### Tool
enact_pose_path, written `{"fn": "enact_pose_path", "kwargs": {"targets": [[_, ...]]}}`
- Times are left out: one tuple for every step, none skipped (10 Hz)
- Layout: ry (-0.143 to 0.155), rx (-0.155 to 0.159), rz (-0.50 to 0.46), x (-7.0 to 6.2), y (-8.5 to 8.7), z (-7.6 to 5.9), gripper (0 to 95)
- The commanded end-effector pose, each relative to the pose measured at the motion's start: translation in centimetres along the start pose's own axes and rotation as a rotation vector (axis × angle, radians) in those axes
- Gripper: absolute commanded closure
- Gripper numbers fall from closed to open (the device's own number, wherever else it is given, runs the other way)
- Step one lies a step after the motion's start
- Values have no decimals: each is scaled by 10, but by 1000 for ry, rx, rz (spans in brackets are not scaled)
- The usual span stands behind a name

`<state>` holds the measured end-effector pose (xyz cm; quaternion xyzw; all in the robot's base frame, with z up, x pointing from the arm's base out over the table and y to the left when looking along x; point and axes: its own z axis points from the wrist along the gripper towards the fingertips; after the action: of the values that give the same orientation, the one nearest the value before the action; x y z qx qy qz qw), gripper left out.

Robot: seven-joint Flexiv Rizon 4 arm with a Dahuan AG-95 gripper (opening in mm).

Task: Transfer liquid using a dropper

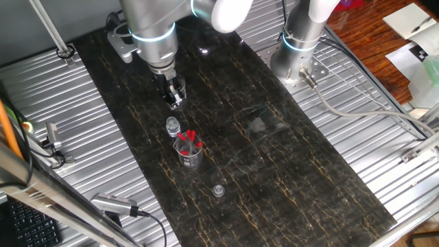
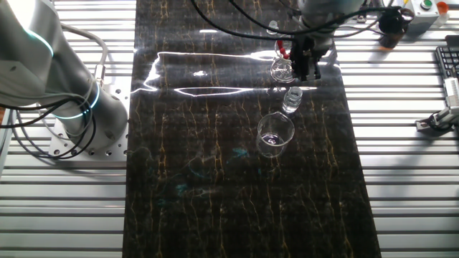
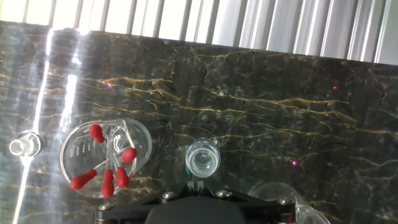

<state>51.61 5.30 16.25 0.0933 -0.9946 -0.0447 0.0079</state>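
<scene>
Several droppers [image 3: 107, 180] with red bulbs stand in a small glass beaker [image 3: 78, 146], which also shows in one fixed view [image 1: 190, 152] and in the other [image 2: 280, 70]. Beside that beaker stands an open clear vial [image 3: 203, 158] [image 1: 172, 126] [image 2: 292, 99]. My gripper [image 3: 196, 185] [image 1: 175, 98] [image 2: 306, 66] hangs above the table just behind the vial. Its fingers are shut together with nothing between them, and it touches no dropper.
A second clear beaker [image 2: 275, 135] [image 3: 283, 202] with a little liquid stands past the vial. A small clear stopper sits on the dark tabletop [image 1: 288, 178] on the other side. Ribbed metal surrounds the mat, and a second arm's base [image 1: 298, 51] is at the back.
</scene>
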Motion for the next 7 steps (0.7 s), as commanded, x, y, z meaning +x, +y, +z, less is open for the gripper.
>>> {"fn": "enact_pose_path", "kwargs": {"targets": [[15,-13,-43,0,0,0,950],[22,-16,-38,0,0,0,950],[19,-16,-31,2,4,0,950],[18,-16,-28,3,6,-1,950],[14,-21,-27,3,12,-3,950],[14,-20,-26,3,22,-4,760],[10,-20,-50,4,33,-1,760]]}}
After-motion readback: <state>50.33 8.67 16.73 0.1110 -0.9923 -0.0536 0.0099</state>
